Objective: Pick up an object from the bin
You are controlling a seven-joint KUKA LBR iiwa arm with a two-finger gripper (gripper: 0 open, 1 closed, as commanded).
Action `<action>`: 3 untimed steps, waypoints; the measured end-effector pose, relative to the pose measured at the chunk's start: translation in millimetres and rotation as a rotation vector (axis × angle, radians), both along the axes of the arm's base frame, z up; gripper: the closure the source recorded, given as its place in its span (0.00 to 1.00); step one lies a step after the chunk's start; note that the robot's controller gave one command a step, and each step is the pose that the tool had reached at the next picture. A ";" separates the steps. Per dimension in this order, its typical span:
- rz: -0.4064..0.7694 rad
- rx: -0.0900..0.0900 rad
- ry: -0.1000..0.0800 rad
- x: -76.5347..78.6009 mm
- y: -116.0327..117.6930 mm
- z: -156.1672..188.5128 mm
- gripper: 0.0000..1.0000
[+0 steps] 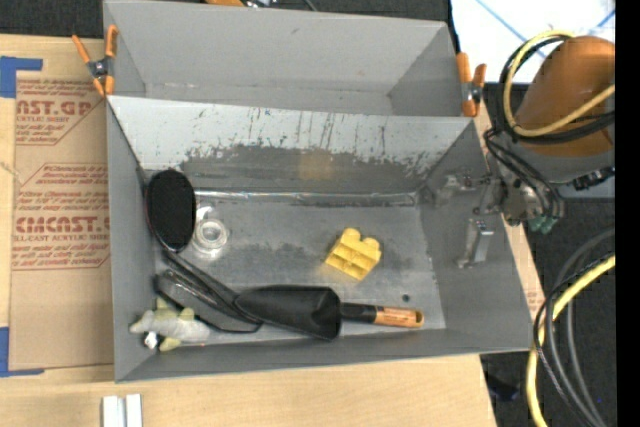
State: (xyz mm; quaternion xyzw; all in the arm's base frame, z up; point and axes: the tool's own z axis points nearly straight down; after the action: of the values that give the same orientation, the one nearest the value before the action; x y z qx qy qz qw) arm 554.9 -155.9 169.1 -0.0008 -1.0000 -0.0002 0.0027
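The gripper [478,233] hangs over the right-hand sloping wall of the bin [300,65]. Whether it is open or closed I cannot tell, since it blends into the grey metal. Nearest to it is a yellow ridged block [352,253], to its left on the floor, right of centre. A black scoop [295,308] lies along the front wall (long axis left to right, orange handle end toward the gripper), its blade overlapping dark tools that are hard to separate
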 end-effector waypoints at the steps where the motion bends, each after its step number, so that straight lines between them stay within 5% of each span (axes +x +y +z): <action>1: 0.002 -0.001 -0.007 1.9 0.8 4.8 0.00; 2: 0.194 0.003 -0.004 27.3 108.6 -102.2 0.00; 3: -0.002 -0.004 -0.016 -0.4 108.0 -36.6 0.00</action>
State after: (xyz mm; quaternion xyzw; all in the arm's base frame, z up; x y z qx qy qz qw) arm 554.6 -47.9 132.5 -0.0017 -1.0000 0.0020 -0.0053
